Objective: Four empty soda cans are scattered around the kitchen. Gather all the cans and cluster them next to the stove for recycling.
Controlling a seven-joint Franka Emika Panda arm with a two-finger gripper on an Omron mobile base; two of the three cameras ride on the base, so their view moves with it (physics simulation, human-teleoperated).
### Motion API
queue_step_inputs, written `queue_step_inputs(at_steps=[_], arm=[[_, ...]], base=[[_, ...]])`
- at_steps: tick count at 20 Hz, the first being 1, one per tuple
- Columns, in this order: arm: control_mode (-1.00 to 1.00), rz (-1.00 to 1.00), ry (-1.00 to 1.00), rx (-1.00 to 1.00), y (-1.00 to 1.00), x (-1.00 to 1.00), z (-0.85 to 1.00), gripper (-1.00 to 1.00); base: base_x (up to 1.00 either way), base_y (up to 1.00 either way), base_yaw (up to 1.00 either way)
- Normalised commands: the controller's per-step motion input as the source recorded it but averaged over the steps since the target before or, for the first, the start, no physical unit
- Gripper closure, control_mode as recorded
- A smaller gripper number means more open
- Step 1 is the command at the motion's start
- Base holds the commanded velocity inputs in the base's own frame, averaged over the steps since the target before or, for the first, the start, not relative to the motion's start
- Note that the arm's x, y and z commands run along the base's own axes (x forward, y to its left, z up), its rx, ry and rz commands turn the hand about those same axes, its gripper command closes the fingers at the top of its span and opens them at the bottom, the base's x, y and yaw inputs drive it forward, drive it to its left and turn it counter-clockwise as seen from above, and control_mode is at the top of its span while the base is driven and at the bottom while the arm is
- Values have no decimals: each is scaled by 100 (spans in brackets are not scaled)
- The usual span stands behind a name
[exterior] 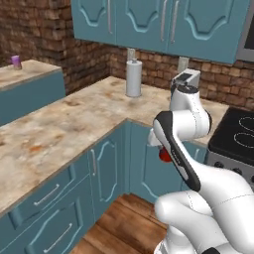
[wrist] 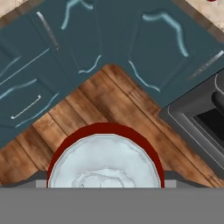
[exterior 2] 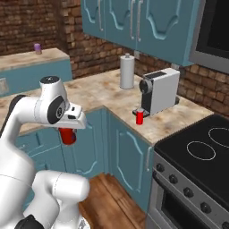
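Your tool [exterior 2: 68,134] pinches a red can [exterior 2: 67,135] above the floor. Another red can [exterior 2: 140,116] stands on the tabletop [exterior 2: 107,89] near the stove [exterior 2: 201,152]; purple can [exterior 2: 38,48] uncollected, well apart.

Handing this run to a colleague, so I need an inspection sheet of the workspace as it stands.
Surface: marbled counter, L-shaped, running to the stove.
Job's things: one red can upright on the counter by the coffee machine; a second red can held in the gripper over the wooden floor; purple can on the far counter.
Clutter: paper-towel roll.
Grippers: fingers shut on the second red can.
Cables: nothing seen.
Surroundings: teal cabinets, brick wall.
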Motion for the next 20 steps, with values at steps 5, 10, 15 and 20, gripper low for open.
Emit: queue_step_inputs(at_steps=[5,10,15,20], arm=[[100,0,0,0,0,0,0,100],[100,0,0,0,0,0,0,100],[100,0,0,0,0,0,0,100],[100,0,0,0,0,0,0,100]], base=[[31,-3,-34],[37,0,-33],[38,0,-32],[45,0,-30]])
